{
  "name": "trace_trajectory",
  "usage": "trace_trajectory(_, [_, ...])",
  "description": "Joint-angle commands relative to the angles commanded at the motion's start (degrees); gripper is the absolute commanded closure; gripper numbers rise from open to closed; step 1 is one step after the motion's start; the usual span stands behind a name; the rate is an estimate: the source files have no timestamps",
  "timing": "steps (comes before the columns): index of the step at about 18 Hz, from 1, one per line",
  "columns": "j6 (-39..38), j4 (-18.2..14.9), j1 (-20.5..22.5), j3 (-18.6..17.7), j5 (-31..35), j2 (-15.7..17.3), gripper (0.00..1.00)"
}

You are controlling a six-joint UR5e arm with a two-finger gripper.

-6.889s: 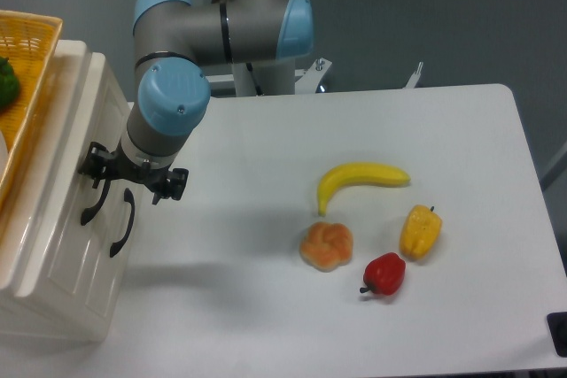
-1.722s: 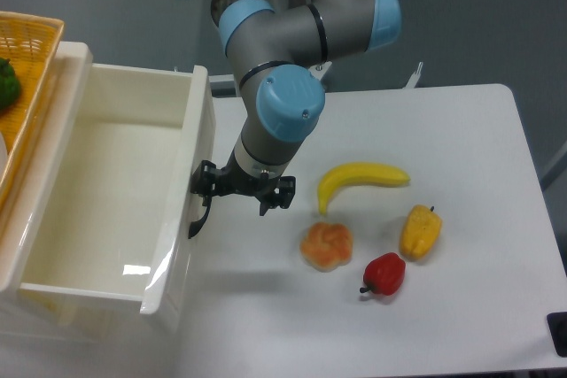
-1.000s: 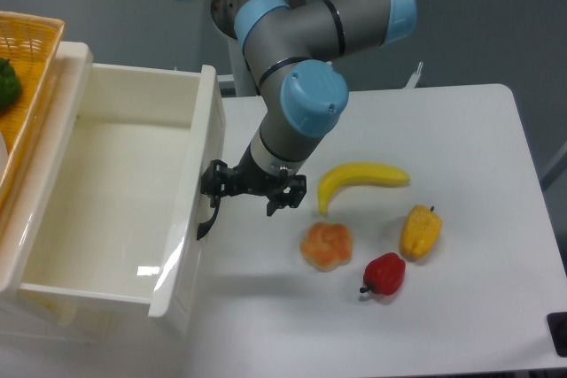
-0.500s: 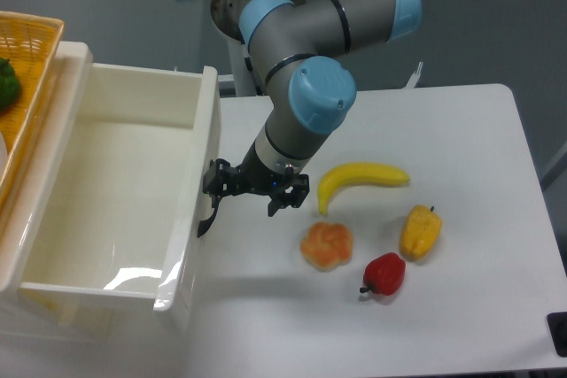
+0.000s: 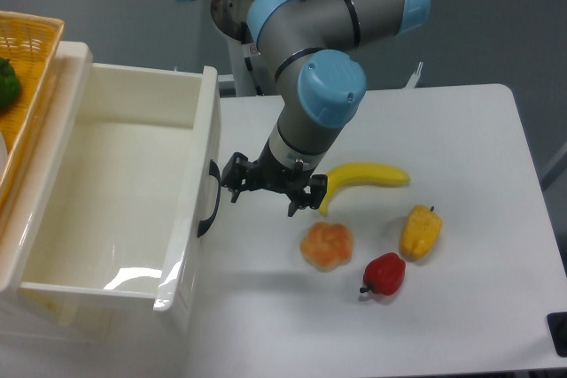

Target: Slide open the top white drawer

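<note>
The top white drawer (image 5: 209,121) stands pulled far out to the right from the cabinet on the left, and its deep inside is empty. Its curved black handle (image 5: 211,198) shows on the front panel. My gripper (image 5: 267,192) hangs just right of the handle, a small gap away, open with nothing between its fingers. The lower drawer is hidden beneath the open one.
A yellow wicker basket (image 5: 35,50) holding a green vegetable (image 5: 7,82) sits on the cabinet top. On the table right of the gripper lie a banana (image 5: 363,178), an orange pastry (image 5: 326,245), a red pepper (image 5: 384,274) and a yellow pepper (image 5: 421,230).
The drawer went from shut to pulled wide open. In the last half second the gripper let go of the handle and moved a little to the right; the drawer stayed put.
</note>
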Motion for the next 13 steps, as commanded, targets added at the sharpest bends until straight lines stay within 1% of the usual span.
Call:
trace_trajectory(2, [2.62, 0.09, 0.35, 0.00, 1.40, 0.00, 0.00])
trace_trajectory(4, [5.61, 0.00, 0.36, 0.00, 4.91, 0.00, 0.00])
trace_trajectory(6, [7.99, -0.17, 0.36, 0.17, 7.03, 0.00, 0.00])
trace_trajectory(8, [8.88, -0.09, 0.27, 0.18, 8.70, 0.00, 0.00])
trace_trajectory(11, [11.94, 0.00, 0.18, 0.18, 9.41, 0.00, 0.00])
trace_trajectory(13, [15.37, 0.00, 0.27, 0.26, 9.41, -0.17, 0.00])
